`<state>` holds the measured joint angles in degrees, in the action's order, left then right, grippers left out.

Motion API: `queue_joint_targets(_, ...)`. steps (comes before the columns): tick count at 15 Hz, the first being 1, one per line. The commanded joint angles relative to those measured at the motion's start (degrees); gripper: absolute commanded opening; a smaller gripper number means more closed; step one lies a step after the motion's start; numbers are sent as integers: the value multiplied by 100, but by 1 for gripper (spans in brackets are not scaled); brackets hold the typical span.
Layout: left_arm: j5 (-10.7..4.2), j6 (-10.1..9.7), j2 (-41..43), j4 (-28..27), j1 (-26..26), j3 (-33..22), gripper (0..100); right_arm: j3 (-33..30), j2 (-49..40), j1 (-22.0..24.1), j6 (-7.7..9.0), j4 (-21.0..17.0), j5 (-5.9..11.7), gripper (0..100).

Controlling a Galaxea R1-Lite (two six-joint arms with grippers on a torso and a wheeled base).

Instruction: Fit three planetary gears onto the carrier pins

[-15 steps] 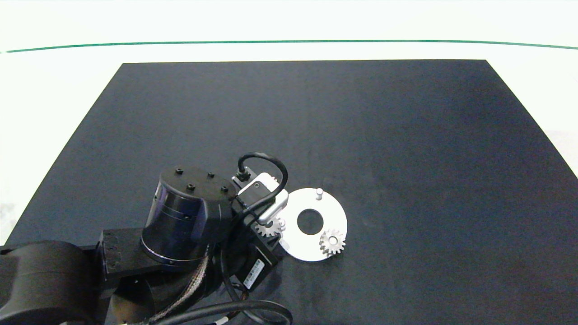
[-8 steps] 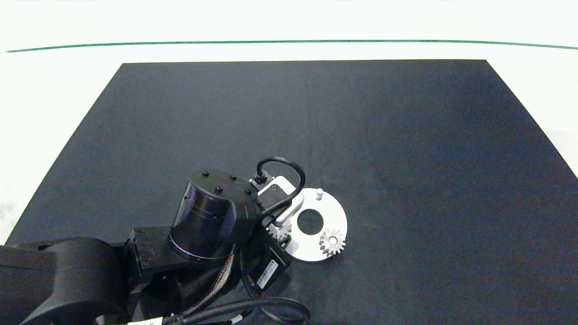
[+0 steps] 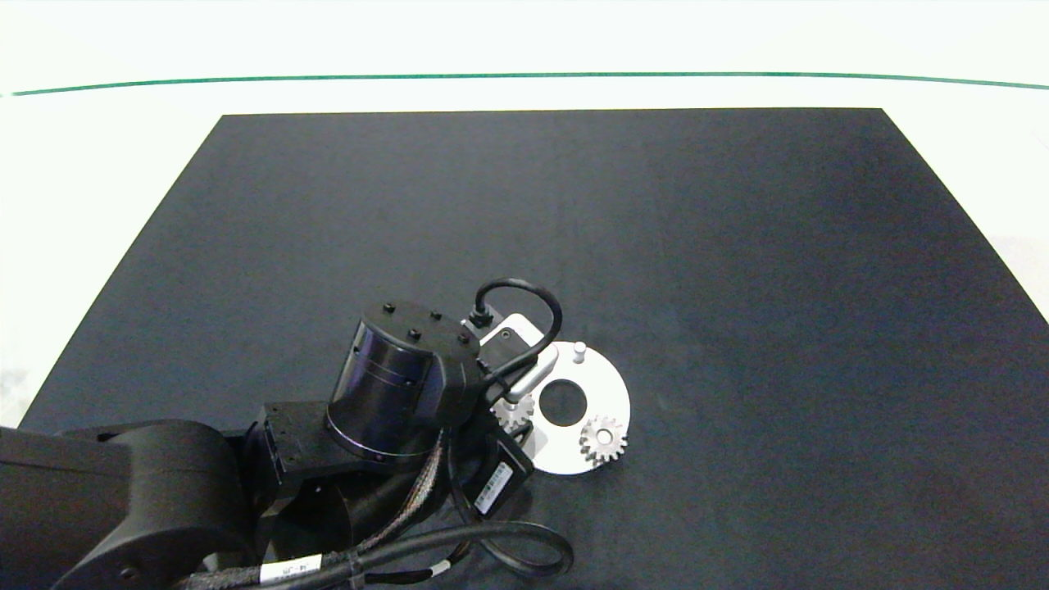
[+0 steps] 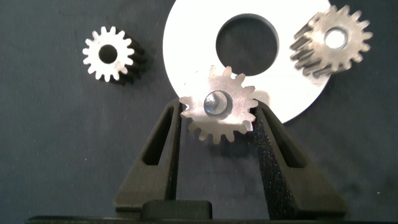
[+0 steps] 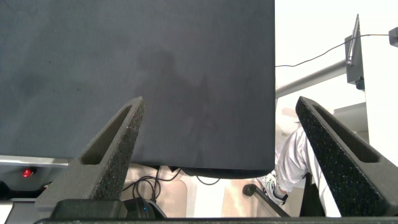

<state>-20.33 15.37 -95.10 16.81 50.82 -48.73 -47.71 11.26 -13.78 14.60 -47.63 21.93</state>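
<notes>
Over the white disc (image 4: 186,46), left gripper (image 4: 217,127) pinches a gear (image 4: 219,106) on a pin.
Beyond: one seated gear (image 4: 333,40), one bare pin (image 3: 578,351), one loose gear (image 4: 109,55) (on the mat); right gripper (image 5: 217,140) spread, parked off-table.

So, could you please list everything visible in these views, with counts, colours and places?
Planetary gears: three, silvery; one on a pin, one held over a pin, one loose on the mat.
Carrier disc: one, white, on the mat's near part.
Bare pin: one, silvery-white, disc's far edge.
Mat: one, dark, covering the table.
Person's leg: one, beyond the table.
Left end effector: shut on a gear.
Right end effector: open, off the table's edge.
</notes>
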Motion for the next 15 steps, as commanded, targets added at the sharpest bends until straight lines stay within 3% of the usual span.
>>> queue_joint_targets(1,-14,18,-9,15,-37,-14,13,-1,7,-2,7,-27,13,100)
queue_joint_targets(15,21,45,-105,24,-160,-58,13,-10,-10,-20,16,-27,13,100)
